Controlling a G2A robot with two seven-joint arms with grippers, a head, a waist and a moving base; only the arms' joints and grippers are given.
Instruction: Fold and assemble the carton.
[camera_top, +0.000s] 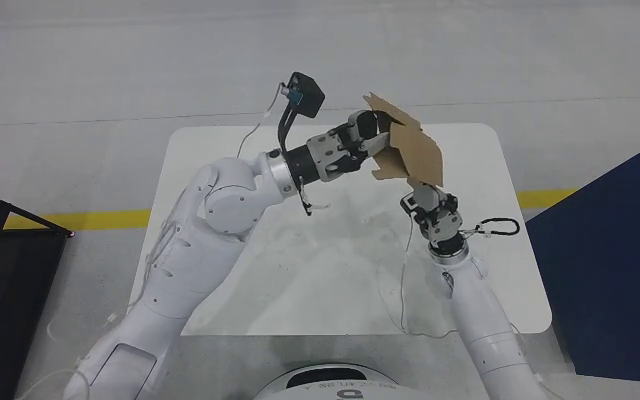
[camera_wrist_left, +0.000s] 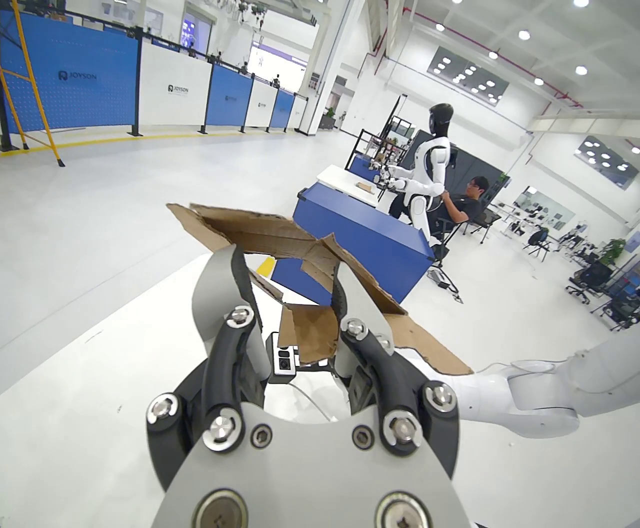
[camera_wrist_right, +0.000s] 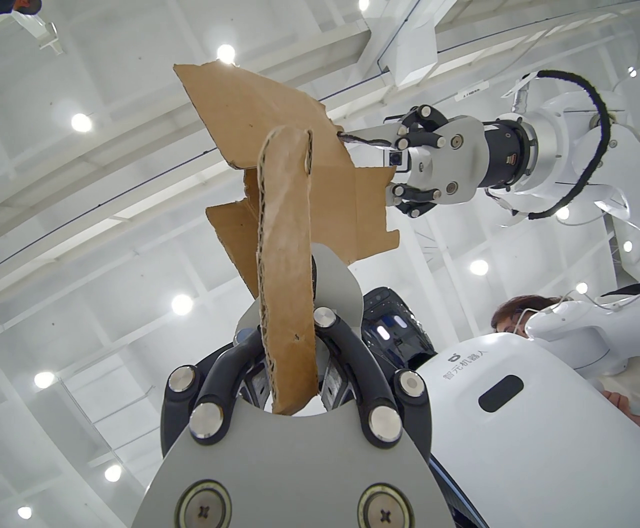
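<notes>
The brown carton (camera_top: 412, 150) is a partly folded, creased piece of cardboard held in the air above the far right part of the white table (camera_top: 300, 280). From the left, my left gripper (camera_top: 372, 135) meets its upper edge. Its fingers stand open, with a small flap (camera_wrist_left: 307, 332) and the carton's edge (camera_wrist_left: 260, 235) between them. From below, my right gripper (camera_top: 425, 200) is shut on a bent strip of the carton (camera_wrist_right: 285, 280) that runs down between its fingers. In the right wrist view the left gripper (camera_wrist_right: 372, 167) straddles the carton's (camera_wrist_right: 280, 130) side edge.
A blue panel (camera_top: 600, 270) stands off the table's right side, and a black frame (camera_top: 20, 250) is at the far left. A yellow line (camera_top: 110, 218) marks the floor behind. The near half of the table is bare.
</notes>
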